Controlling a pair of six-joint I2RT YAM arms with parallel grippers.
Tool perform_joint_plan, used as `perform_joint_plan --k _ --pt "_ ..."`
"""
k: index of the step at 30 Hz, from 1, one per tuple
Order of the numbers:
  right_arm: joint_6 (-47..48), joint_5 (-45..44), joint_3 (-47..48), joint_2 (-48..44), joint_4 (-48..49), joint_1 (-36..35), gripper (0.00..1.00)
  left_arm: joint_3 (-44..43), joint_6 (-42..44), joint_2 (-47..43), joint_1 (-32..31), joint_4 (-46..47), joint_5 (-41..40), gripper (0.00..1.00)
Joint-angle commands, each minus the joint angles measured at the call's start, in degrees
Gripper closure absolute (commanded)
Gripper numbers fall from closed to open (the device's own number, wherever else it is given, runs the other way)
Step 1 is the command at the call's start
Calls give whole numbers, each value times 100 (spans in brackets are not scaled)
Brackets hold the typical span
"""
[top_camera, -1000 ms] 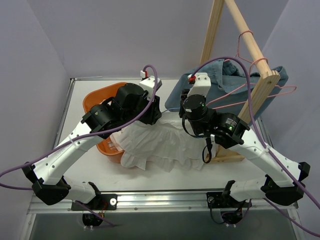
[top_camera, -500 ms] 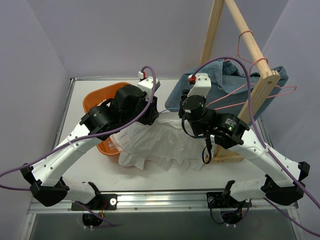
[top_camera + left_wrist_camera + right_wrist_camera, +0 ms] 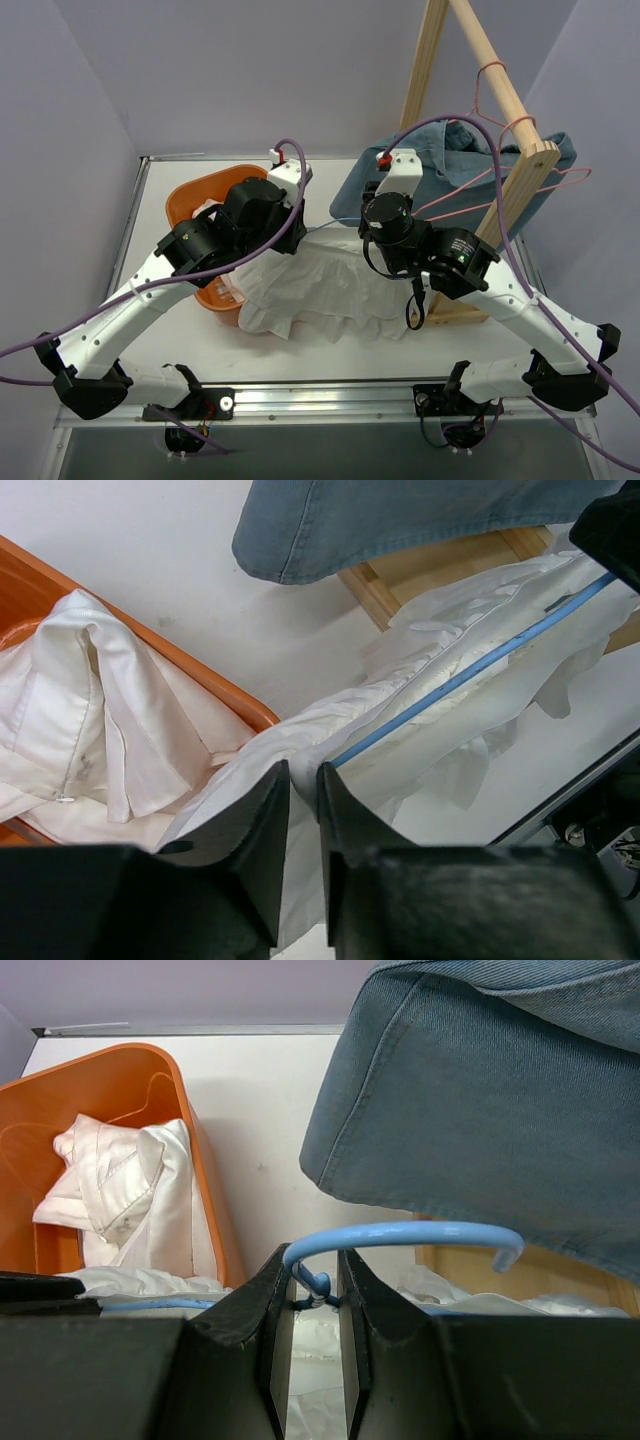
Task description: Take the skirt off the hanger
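Note:
A white ruffled skirt hangs on a light blue wire hanger between the two arms. My left gripper is shut on a fold of the skirt at the hanger's left end, beside the blue bar. My right gripper is shut on the twisted neck of the hanger, with the blue hook curving over its fingers. White skirt cloth lies below the neck.
An orange basket holding white clothes stands at the left. A wooden rack with blue denim and pink hangers stands at the right rear. The denim hangs close above my right gripper.
My left gripper has moved slightly left with the skirt fold. The right gripper has barely moved.

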State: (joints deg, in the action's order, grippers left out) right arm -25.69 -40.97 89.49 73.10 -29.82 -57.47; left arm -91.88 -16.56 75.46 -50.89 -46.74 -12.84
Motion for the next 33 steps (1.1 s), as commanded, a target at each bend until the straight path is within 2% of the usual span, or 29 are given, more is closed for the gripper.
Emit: perform_joint_plan --k 1,2,3,4,10,18,21,25,26,29,33 --pt "-85 -368 -28 -288 135 -53 100 20 91 -102 80 25 -210 79" --pt "-85 -359 -37 -296 143 -53 100 21 100 -93 88 33 -149 84" --pt "-94 -359 -46 -305 144 -53 100 21 91 -84 88 51 -122 96" --pt "-94 -368 -63 -314 144 -71 100 29 83 -102 88 68 -113 97" --pt "-94 -534 -134 -340 3 -71 100 64 126 -268 272 86 -78 98" --pt "-85 -807 -274 -577 -234 -71 100 144 451 -848 1870 -115 694 98" --pt "-120 -956 -371 -744 -234 -71 100 161 592 -945 2249 -274 941 98" --pt "-216 -1176 -406 -894 -243 -62 100 617 540 -1349 2356 -38 1414 98" --pt "-234 -1237 -398 -894 -304 -54 100 749 470 -1498 2356 94 1886 98" --pt "-278 -1264 -257 -780 -401 -54 100 1180 364 -2043 2356 516 2634 98" --pt "-138 -923 -213 -753 -121 -54 100 1418 372 -2053 2356 351 2796 98"
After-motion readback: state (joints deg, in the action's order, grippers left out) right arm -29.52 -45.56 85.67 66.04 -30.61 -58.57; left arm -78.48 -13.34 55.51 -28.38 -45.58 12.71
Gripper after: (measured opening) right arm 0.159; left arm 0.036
